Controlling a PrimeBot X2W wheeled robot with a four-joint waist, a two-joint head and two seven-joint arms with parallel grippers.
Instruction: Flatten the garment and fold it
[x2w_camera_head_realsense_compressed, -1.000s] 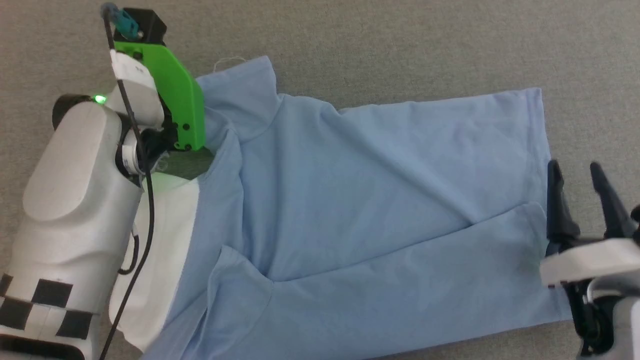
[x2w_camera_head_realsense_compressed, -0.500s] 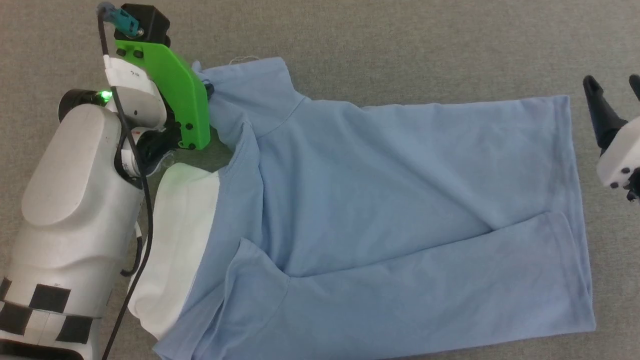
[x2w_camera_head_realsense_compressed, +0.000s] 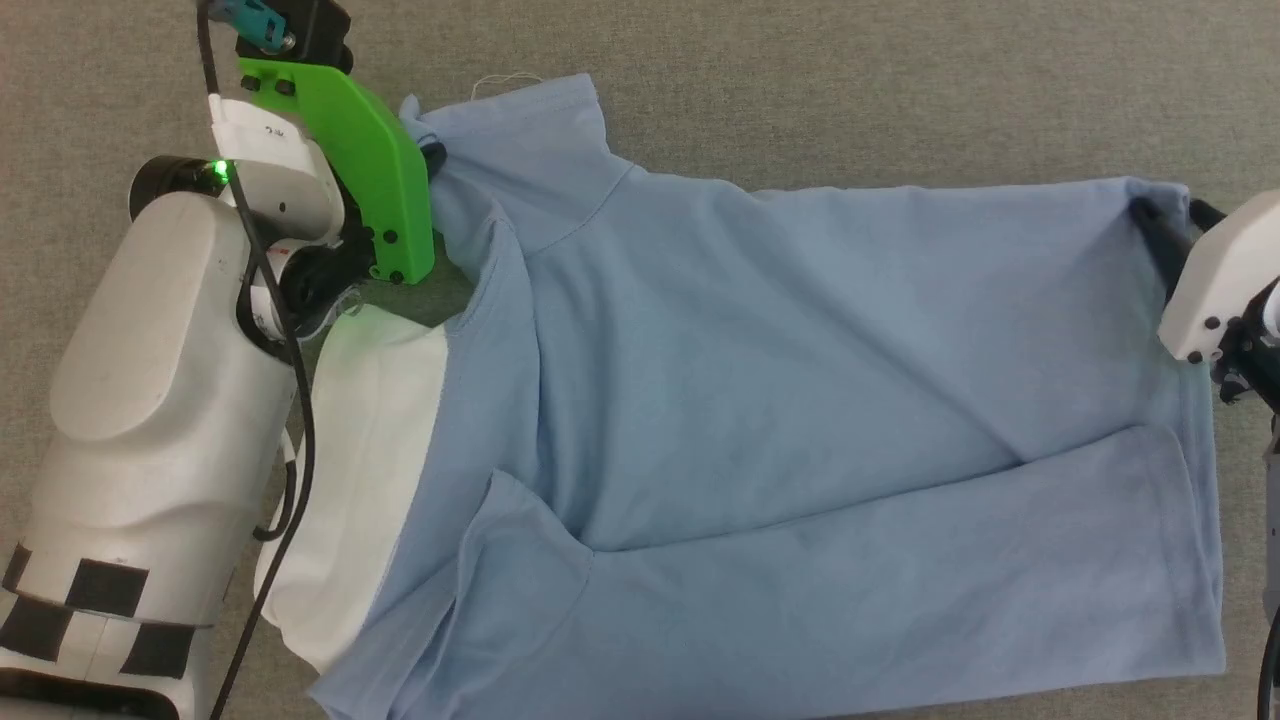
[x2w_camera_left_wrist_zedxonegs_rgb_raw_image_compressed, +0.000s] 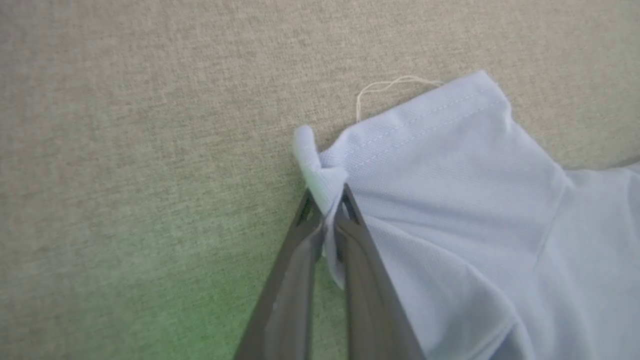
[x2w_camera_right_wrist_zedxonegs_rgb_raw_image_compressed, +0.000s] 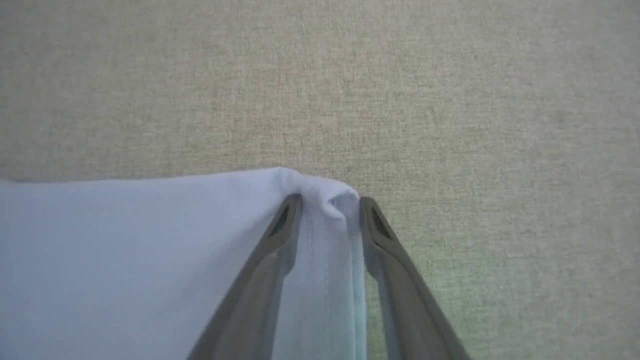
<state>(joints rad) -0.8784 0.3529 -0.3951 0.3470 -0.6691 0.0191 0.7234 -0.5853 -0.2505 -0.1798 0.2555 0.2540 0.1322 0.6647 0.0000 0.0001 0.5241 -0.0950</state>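
Flattening: polo shirt (x2w_camera_head_realsense_compressed: 800, 400) long axis runs between jaws; left gripper (x2w_camera_left_wrist_zedxonegs_rgb_raw_image_compressed: 327, 197) clenched on shirt's sleeve corner; right gripper (x2w_camera_right_wrist_zedxonegs_rgb_raw_image_compressed: 330, 200) straddles shirt's hem corner, grasp cannot tell.

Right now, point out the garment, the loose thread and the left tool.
garment (x2w_camera_head_realsense_compressed: 800, 400), head view, mid body
loose thread (x2w_camera_left_wrist_zedxonegs_rgb_raw_image_compressed: 400, 77), left wrist view, its arc
left tool (x2w_camera_left_wrist_zedxonegs_rgb_raw_image_compressed: 326, 192), left wrist view, between its fingertips

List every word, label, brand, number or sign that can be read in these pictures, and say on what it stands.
No text is readable.
Small dark mark on the white left wrist housing: too small to read.
Garment: no logo or label visible on the side shown.
Black and white squares on the left forearm: a pattern, no letters.
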